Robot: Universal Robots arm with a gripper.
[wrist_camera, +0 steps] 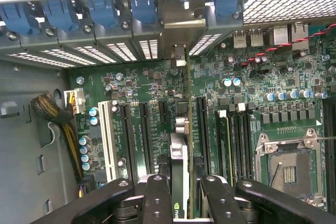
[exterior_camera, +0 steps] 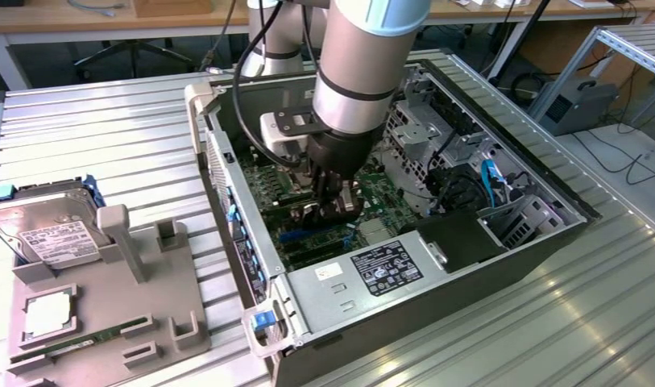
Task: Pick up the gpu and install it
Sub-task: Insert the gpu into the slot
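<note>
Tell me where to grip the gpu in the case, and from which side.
Grip the gpu by its upper edge, a finger on each face, from above through the open case. It stands on edge over the motherboard, bracket toward the case wall; the gripper holds it so.

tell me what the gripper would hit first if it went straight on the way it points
The gripper, shut on the gpu held edge-on, points down into the case. Straight on, the card's lower edge would probably meet the motherboard first, around its slots; the remaining gap is unclear.
</note>
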